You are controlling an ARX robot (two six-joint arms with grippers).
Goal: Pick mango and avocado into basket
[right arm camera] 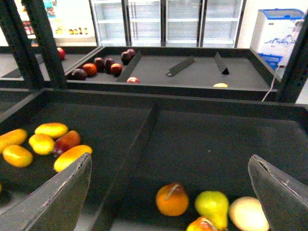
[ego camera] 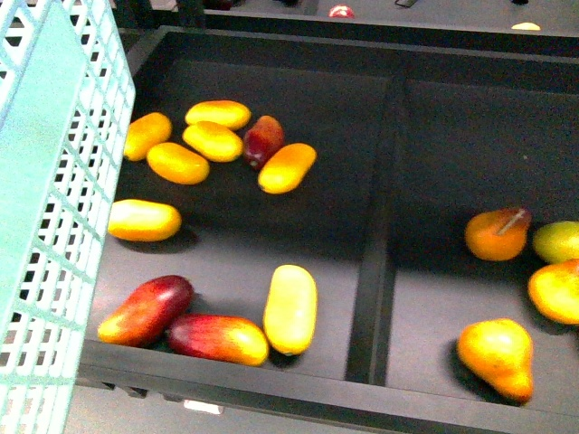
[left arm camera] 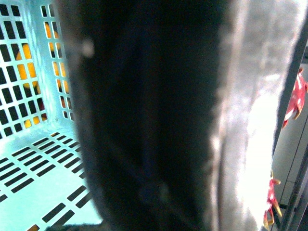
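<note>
Hazards first. Right gripper (right arm camera: pixel 169 159) hangs over the bin (ego camera: pixel 452 136), fingers spread wide, nothing between them. Left gripper: its wrist view is mostly blocked by a dark blurred shape, so we cannot tell how its fingers stand.

The basket (ego camera: pixel 54 226) stands at the bin's left edge. A plain yellow mango (ego camera: pixel 290 308) lies near the front edge of the left compartment, against a red-blushed mango (ego camera: pixel 217 338). More yellow ones cluster toward the far left corner. Avocado: not seen in any view.

Risks, as we judge them:
- A close grab takes the red neighbour or shoves both.
- Smooth skin slips from the pads.
- Pear-shaped fruits (ego camera: pixel 497 233) beyond the divider (ego camera: pixel 375 244) get mistaken for the mango.
- The avocado goes unfound.
</note>
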